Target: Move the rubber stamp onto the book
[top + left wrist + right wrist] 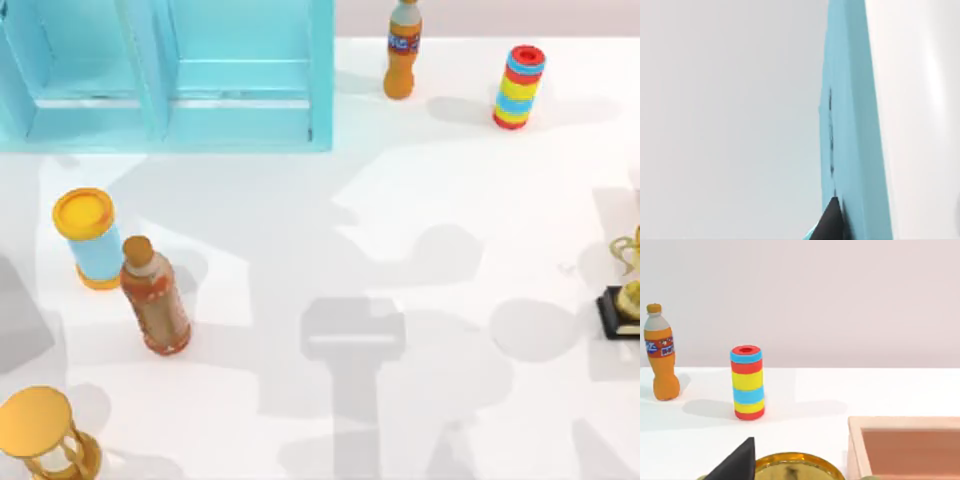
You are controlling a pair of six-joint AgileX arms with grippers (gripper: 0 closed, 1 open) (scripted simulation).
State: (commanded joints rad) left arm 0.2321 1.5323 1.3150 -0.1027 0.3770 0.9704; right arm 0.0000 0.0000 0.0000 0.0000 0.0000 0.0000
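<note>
The rubber stamp is out of view and so is the book. In the left wrist view a dark part of my left gripper (830,224) sits close beside the light-blue cabinet (855,125). A dark part of my right gripper (737,463) shows in the right wrist view, just above a golden trophy top (795,467). On the white table (420,230) in the top view lie the grey shadows of both arms.
The light-blue cabinet (170,70) stands at the back left. At the back are an orange bottle (402,50) and a striped cylinder (519,86). A yellow-lidded blue can (90,240), a brownish bottle (153,297) and an hourglass (45,435) stand left. The trophy (628,295) is at the right edge, near a wooden box (905,445).
</note>
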